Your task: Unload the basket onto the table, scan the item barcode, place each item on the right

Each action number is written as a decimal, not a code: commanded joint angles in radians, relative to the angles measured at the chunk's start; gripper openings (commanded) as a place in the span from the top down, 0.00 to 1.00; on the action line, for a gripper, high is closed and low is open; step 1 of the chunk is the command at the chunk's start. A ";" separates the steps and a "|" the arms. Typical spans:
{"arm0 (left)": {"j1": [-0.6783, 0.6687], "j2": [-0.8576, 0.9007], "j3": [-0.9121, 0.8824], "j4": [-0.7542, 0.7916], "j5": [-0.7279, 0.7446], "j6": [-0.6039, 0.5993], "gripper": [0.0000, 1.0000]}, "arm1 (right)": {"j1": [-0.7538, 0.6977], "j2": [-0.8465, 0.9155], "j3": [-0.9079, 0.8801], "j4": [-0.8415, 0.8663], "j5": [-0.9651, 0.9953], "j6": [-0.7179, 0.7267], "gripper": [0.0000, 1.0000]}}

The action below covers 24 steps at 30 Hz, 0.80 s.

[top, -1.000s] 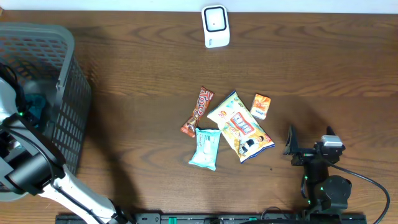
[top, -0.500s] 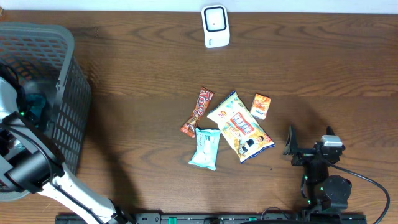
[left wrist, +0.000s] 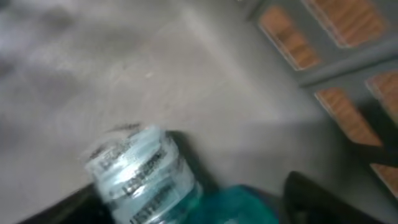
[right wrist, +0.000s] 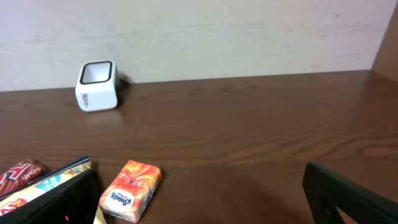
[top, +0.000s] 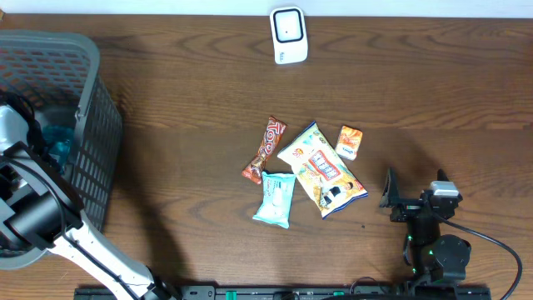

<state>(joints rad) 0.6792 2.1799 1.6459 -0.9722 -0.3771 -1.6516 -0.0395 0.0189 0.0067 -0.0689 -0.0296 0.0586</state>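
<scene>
Shifted: left arm [top: 33, 208] sits a bit differently inside the basket [top: 92, 125], and more of the teal item [top: 57, 143] shows. Snacks haven't moved. Nearest is the right hand [top: 390, 193], well in front of the scanner [top: 289, 35] and to its right, fully open, empty. The snack packs [top: 321, 171] lie on the worktop [top: 433, 100] between it and the scanner. The left hand [left wrist: 186, 208] is in the basket, far left of the scanner. Its fingers are partly apart either side of the teal item, no grip visible, view blurred.
</scene>
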 commanded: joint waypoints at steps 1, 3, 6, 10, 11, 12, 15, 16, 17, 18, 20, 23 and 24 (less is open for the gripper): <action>0.001 0.016 -0.004 -0.013 0.003 0.136 0.34 | 0.010 0.000 -0.001 -0.003 0.001 -0.011 0.01; 0.001 0.016 -0.004 -0.013 0.003 0.173 0.42 | 0.010 0.000 -0.001 -0.003 0.001 -0.011 0.01; 0.001 0.016 -0.004 -0.013 0.003 0.227 0.47 | 0.010 0.000 -0.001 -0.003 0.001 -0.011 0.01; 0.001 0.015 -0.004 -0.013 0.003 0.283 0.47 | 0.010 0.000 -0.001 -0.003 0.001 -0.011 0.01; 0.001 0.014 -0.004 -0.013 0.003 0.299 0.47 | 0.010 0.001 -0.001 -0.003 0.001 -0.011 0.01; 0.001 0.011 -0.003 -0.013 0.003 0.315 0.47 | 0.010 0.001 -0.001 -0.003 0.001 -0.011 0.01; 0.001 -0.006 0.002 -0.013 0.003 0.355 0.47 | 0.010 0.001 -0.001 -0.003 0.001 -0.011 0.01; 0.001 -0.018 0.006 -0.013 0.003 0.369 0.47 | 0.010 0.001 -0.001 -0.003 0.001 -0.011 0.01; 0.001 -0.030 0.009 -0.013 0.003 0.378 0.47 | 0.010 0.001 -0.001 -0.003 0.001 -0.011 0.01; 0.001 -0.045 0.011 -0.013 0.003 0.383 0.47 | 0.010 0.001 -0.001 -0.003 0.001 -0.011 0.01; 0.001 -0.080 0.018 -0.012 0.003 0.397 0.47 | 0.010 0.001 -0.001 -0.003 0.001 -0.011 0.01; 0.001 -0.150 0.022 -0.012 0.003 0.402 0.47 | 0.010 0.001 -0.001 -0.003 0.001 -0.011 0.01; 0.001 -0.175 0.022 -0.012 0.003 0.402 0.47 | 0.010 0.001 -0.001 -0.003 0.001 -0.011 0.01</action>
<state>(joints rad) 0.6796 2.1223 1.6459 -0.9794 -0.3668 -1.2816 -0.0395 0.0193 0.0067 -0.0692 -0.0296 0.0586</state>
